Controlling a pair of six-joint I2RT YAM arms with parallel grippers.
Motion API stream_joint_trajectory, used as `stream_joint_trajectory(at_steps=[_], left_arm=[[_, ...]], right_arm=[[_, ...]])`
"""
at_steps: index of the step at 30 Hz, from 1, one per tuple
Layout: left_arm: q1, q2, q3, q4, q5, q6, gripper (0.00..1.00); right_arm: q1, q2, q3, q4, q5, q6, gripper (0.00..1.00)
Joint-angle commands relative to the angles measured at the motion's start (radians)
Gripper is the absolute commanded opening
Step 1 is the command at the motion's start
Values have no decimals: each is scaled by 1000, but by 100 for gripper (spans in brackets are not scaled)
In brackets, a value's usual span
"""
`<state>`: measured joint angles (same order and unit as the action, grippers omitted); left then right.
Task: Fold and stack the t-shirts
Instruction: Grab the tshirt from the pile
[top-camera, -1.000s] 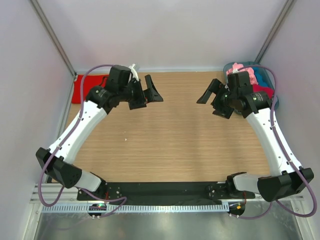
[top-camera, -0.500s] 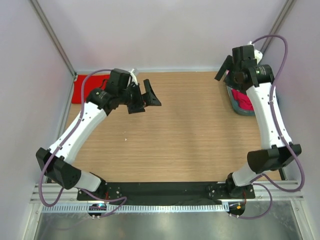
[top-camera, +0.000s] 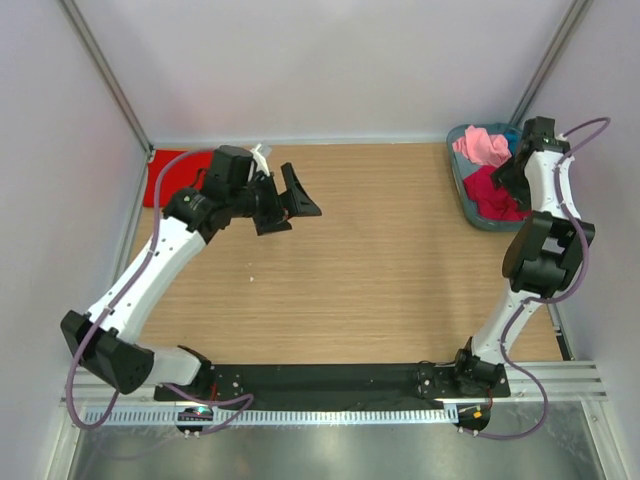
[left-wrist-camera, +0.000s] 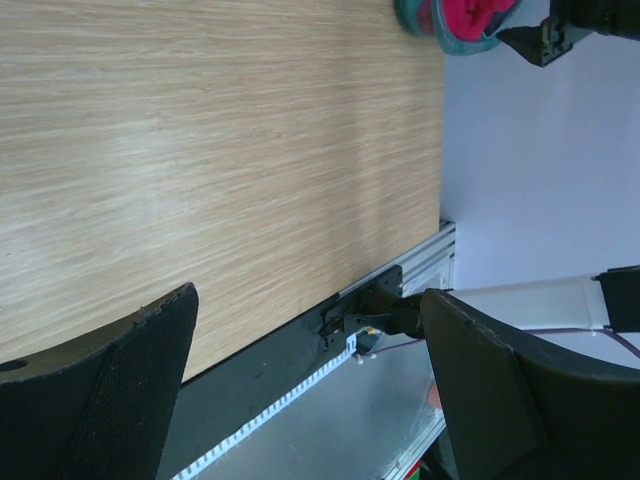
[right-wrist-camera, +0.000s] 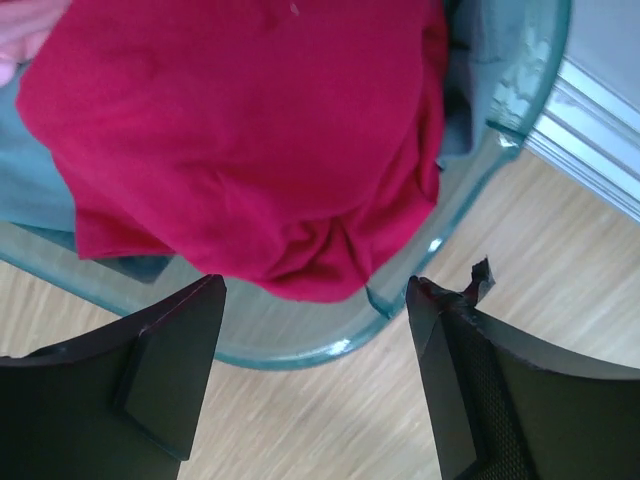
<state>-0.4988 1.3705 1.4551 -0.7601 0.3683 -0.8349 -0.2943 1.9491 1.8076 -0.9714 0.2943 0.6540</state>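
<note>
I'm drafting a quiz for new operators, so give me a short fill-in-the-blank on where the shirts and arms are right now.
1. The right gripper hangs, fingers apart, over the crimson t-shirt in the ___.
2. The scarlet t-shirt lies by the table's far ___ corner.
3. The left gripper is open and its fingers hold ___.
Missing words: tub; left; nothing.

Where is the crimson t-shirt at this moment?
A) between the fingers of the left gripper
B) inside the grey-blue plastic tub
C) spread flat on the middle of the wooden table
B: the crimson t-shirt lies bunched inside the grey-blue plastic tub at the table's far right corner.
</note>
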Motion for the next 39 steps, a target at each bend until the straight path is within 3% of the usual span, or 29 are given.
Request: stream_joint_trajectory(at_steps=[1, 3, 6, 9, 15, 17, 18, 21, 26, 32, 35, 39], left_arm=[[5, -69, -35, 83, 17, -44, 93], [5, -73, -48, 94, 17, -59, 93], [5, -71, -39, 96, 27, -70, 91], [5, -64, -22, 91, 23, -76, 89], [5, -27, 82, -17, 0, -52, 89], [5, -28, 93, -36, -6, -43, 89], [6, -34, 90, -36, -14, -47, 89], [5, -36, 82, -25, -14, -73, 88], [11, -11, 125, 14, 73, -136, 90], [26, -19, 165, 56, 102, -141, 93], [40, -34, 162, 39, 106, -136, 92], [46, -45, 180, -54, -27, -104, 91]], right_arm=[[-37, -3, 7, 140, -102, 3, 81], [-71, 36, -19, 230, -226, 30, 76], [-80, 68, -11, 266, -233, 71, 56], [-78, 92, 13, 318, -274, 70, 45], [-82, 168, 131, 209, -267, 73, 45], [-82, 194, 145, 171, -247, 84, 38], [-82, 197, 139, 168, -244, 82, 24], [-80, 168, 124, 169, -245, 58, 1], [-78, 84, 252, 71, -461, 90, 1], [-28, -27, 459, -85, -550, 196, 1], [29, -136, 457, -50, -664, 251, 1], [127, -317, 446, 20, -713, 223, 1]])
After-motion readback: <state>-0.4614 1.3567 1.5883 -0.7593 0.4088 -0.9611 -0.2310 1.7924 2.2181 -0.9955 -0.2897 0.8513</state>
